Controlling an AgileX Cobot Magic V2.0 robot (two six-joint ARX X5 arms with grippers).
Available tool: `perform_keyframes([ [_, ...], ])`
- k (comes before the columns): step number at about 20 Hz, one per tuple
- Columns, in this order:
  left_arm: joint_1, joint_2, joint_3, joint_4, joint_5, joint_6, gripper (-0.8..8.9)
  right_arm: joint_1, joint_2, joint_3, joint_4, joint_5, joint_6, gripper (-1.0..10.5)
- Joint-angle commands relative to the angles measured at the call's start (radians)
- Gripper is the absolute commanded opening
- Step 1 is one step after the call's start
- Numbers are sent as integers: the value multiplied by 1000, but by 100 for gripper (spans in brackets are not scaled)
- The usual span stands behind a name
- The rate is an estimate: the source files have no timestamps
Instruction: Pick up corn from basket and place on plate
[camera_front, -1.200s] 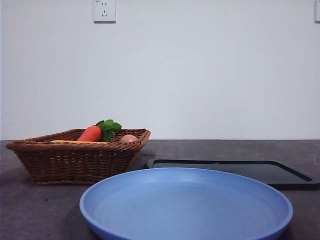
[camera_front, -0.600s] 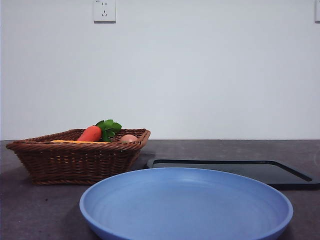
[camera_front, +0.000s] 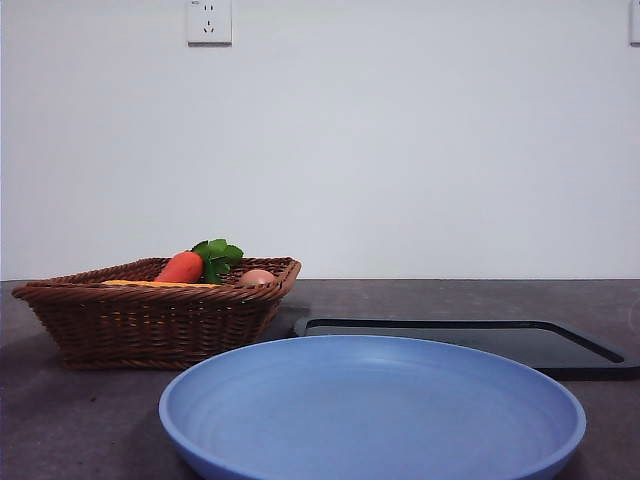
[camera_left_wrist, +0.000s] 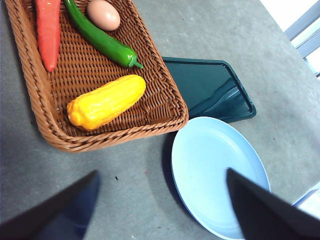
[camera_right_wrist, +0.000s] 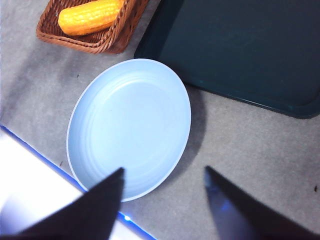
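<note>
The corn (camera_left_wrist: 106, 101), a bumpy yellow cob, lies in the brown wicker basket (camera_left_wrist: 170, 85) near the corner closest to the plate. In the front view only a thin strip of the corn (camera_front: 160, 284) shows above the rim of the basket (camera_front: 150, 325). The light-blue plate (camera_front: 370, 410) is empty in front. My left gripper (camera_left_wrist: 162, 172) hovers open, high above the table between basket and plate (camera_left_wrist: 217, 170). Held high over the plate (camera_right_wrist: 130, 125), my right gripper (camera_right_wrist: 164, 169) is open too, with the corn (camera_right_wrist: 90, 16) and a corner of the basket (camera_right_wrist: 112, 40) beyond it.
Also in the basket are a carrot (camera_left_wrist: 48, 30), a green chili (camera_left_wrist: 100, 37) and a tan egg (camera_left_wrist: 103, 14). A flat black tray (camera_front: 470, 340) lies behind the plate, beside the basket. A bright table edge (camera_right_wrist: 30, 195) runs near the plate.
</note>
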Motion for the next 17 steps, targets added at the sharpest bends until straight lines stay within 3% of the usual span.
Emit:
perform_keyframes([
  [1, -1, 6, 18, 8, 6, -5, 447, 5, 38, 18, 29, -4, 25, 326],
  [17, -1, 6, 18, 18, 6, -5, 445, 187, 659, 18, 387, 7, 55, 309],
])
